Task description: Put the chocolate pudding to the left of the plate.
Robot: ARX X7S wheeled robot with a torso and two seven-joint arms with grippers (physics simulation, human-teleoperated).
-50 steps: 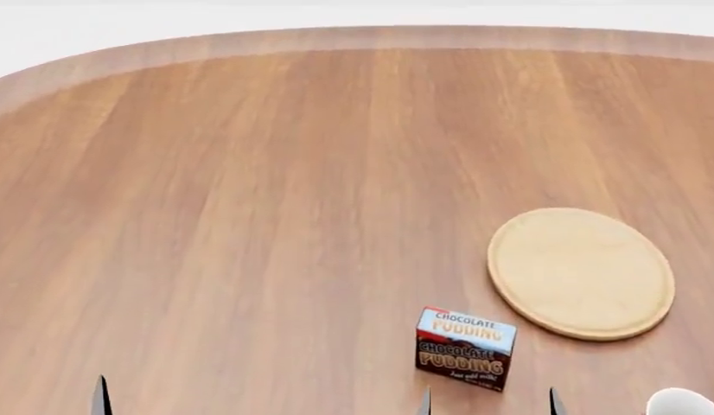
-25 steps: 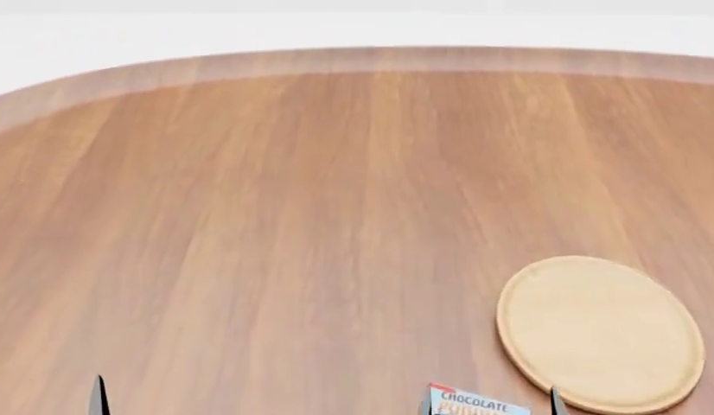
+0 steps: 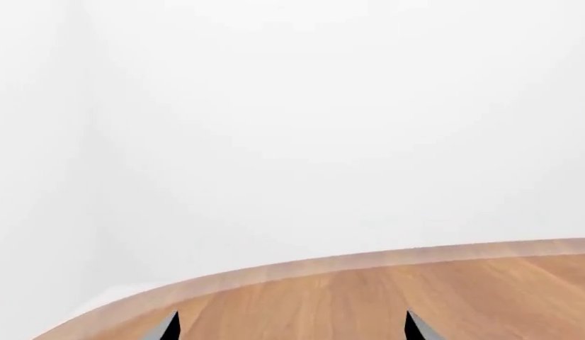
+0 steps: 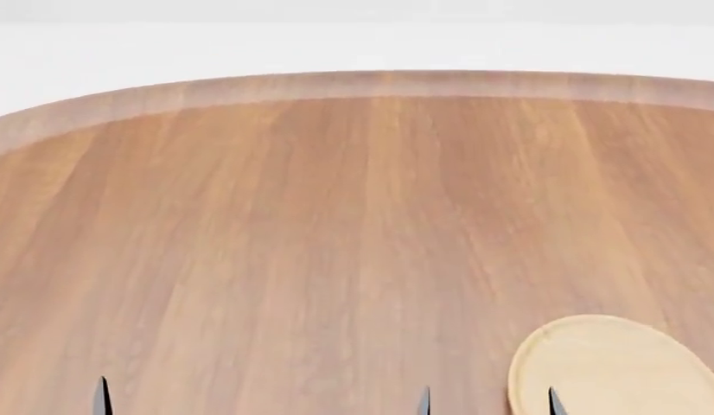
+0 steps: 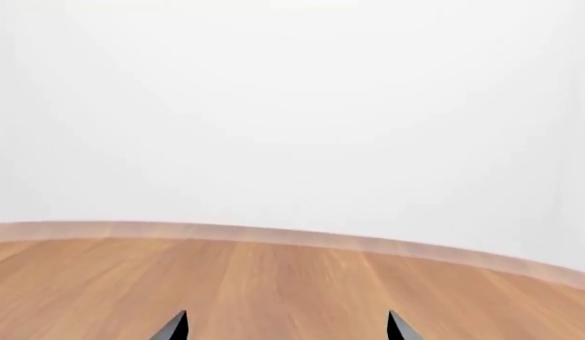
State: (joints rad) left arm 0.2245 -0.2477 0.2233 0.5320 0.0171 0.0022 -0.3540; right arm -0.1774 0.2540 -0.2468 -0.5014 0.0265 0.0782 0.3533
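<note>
We do not see the pudding in any view now; it lies outside all three. The plate (image 4: pixel 616 367) sits at the near right of the table (image 4: pixel 277 225), cut off by the head view's lower edge. Our right gripper (image 4: pixel 487 402) shows two tips spread apart with nothing between them, one tip over the plate's near-left rim; the right wrist view agrees. Our left gripper (image 3: pixel 290 327) also stands spread and empty, well apart from the plate. We judge the right arm nearer; the carton's long axis we cannot tell.
</note>
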